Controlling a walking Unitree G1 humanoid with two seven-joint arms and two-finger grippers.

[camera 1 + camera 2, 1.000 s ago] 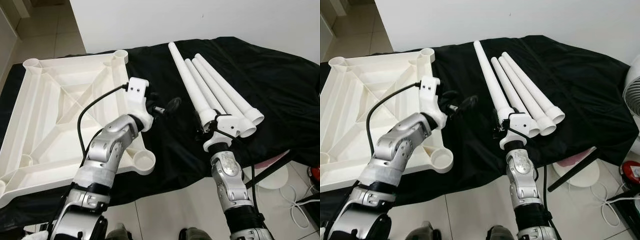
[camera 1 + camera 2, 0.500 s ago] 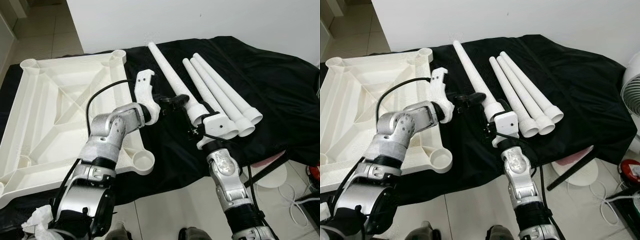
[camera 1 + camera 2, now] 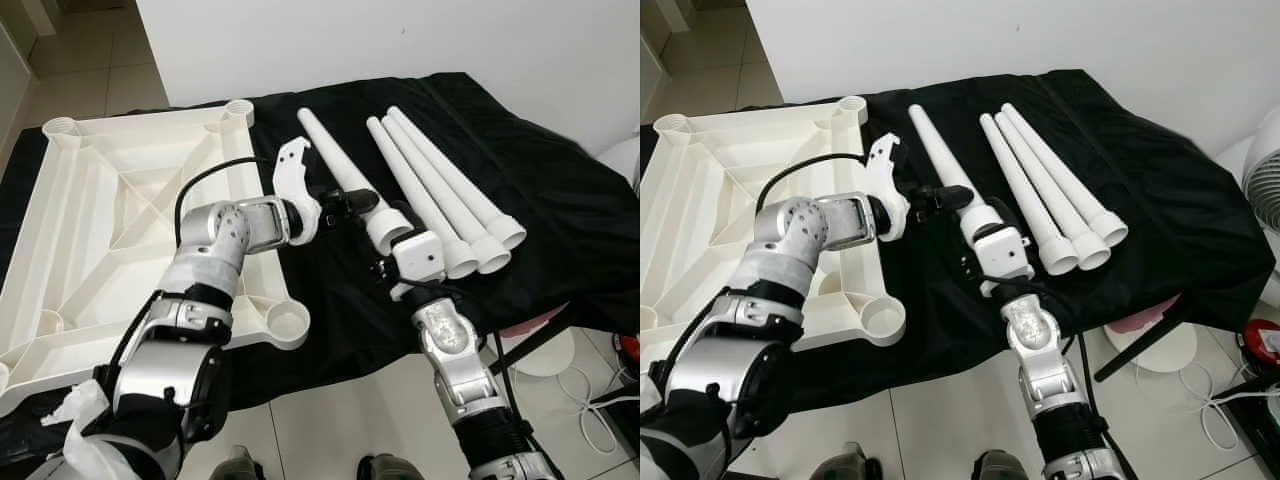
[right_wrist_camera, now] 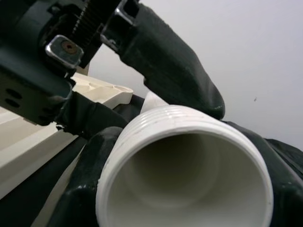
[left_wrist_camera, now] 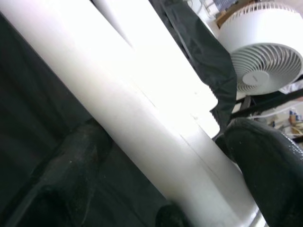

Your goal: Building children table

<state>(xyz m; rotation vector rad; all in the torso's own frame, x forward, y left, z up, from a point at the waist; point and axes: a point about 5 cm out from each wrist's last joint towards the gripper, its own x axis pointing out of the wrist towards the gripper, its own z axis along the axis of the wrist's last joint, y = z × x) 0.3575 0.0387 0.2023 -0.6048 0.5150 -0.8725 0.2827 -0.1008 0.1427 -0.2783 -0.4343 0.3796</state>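
The left gripper (image 3: 348, 203) has its two black fingers (image 5: 71, 161) set either side of the white leg (image 3: 340, 170), closed on its shaft a little above the thick threaded end; the right gripper (image 3: 392, 238) sits just below, at centre frame, its fingers around that same threaded end, so both grip one leg, the left higher on the shaft and the right at the mouth; in the right wrist view the open threaded mouth (image 4: 189, 165) faces the camera with a dark finger (image 4: 175, 66) of the left gripper pressed over its top. The leg's long axis runs from the centre of the frame up and left towards the wall, thin tip far, thick end near; three more legs (image 3: 440, 190) lie side by side just to its right on the black cloth (image 3: 560, 200). The upturned tabletop (image 3: 120, 220) lies at the left of the frame, beside the left arm; its nearest socket (image 3: 288, 322) is lower left of the held end, so I judge the leg must be swung left and stood up, threaded end down, with the left arm the nearer one.
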